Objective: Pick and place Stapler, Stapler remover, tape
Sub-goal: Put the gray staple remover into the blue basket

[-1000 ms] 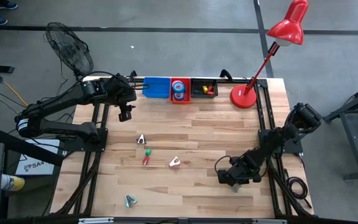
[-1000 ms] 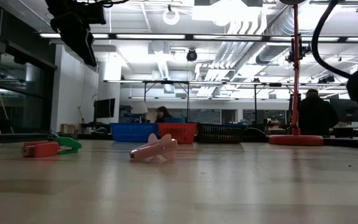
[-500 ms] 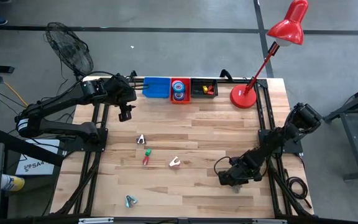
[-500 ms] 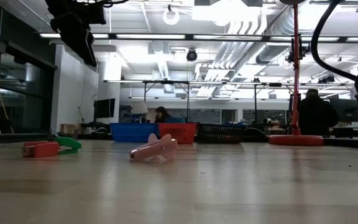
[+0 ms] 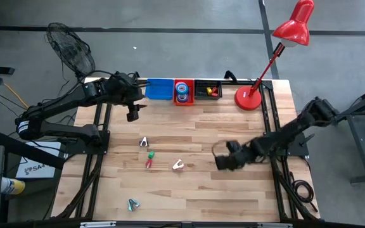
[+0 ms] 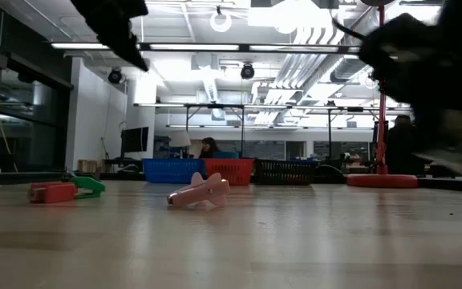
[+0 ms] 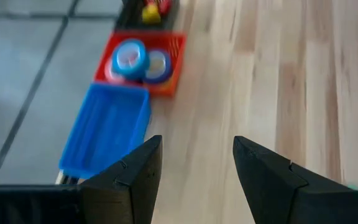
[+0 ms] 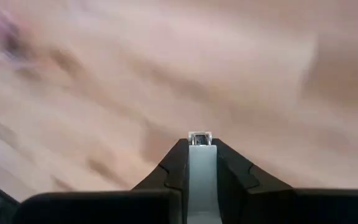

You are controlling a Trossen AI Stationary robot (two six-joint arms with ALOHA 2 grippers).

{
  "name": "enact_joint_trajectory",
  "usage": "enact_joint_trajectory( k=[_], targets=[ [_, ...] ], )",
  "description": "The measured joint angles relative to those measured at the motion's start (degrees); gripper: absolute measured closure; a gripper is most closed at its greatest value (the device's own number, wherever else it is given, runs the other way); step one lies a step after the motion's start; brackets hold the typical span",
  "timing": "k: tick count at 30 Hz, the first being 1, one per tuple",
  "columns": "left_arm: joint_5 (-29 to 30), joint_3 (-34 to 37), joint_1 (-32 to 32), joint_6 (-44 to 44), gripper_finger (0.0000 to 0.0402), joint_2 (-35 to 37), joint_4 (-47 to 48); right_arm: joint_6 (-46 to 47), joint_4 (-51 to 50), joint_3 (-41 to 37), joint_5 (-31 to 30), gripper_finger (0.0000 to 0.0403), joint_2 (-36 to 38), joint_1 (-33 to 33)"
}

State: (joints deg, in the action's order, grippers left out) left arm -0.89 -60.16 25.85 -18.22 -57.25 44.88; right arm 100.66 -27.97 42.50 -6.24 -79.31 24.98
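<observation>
Lying flat: pink remover (image 5: 178,165); axis unclear | left hand (image 7: 194,163) spread

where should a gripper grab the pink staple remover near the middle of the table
Judging by the high view, come straight down on the pink staple remover. It lies flat on the table, splayed in a V, so closing across the narrow joined end looks safer than the spread tips. Nothing crowds it; the right gripper is nearest.

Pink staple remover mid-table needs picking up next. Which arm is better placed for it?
Probably the right. Its hand sits low over the table just beside the pink staple remover, with bare wood between. The left hand is up near the blue bin, farther away.
</observation>
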Motion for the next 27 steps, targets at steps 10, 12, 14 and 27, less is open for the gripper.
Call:
enact_joint_trajectory(
  k=[10, 12, 14, 27],
  targets=[
    [0.29, 0.0, 0.02, -5.71, 0.0208, 0.0, -17.03, -43.6, 16.14, 0.0, -7.33, 0.0366, 11.45, -24.32],
    [0.33, 0.0, 0.0, -7.54, 0.0208, -0.32, -21.17, -54.8, 24.6, 0.0, -4.6, 0.0366, 12.35, -29.78],
    [0.3, 0.0, 0.0, -8.16, 0.0208, -1.03, -25.4, -64.58, 33.58, 0.06, -0.17, 0.0366, 12.42, -34.89],
    [-0.93, 0.0, 0.0, -7.21, 0.0208, -14.02, -55.79, -75.07, 55.01, 11.24, 27.91, 0.0366, 4.24, -62.11]
  ],
)
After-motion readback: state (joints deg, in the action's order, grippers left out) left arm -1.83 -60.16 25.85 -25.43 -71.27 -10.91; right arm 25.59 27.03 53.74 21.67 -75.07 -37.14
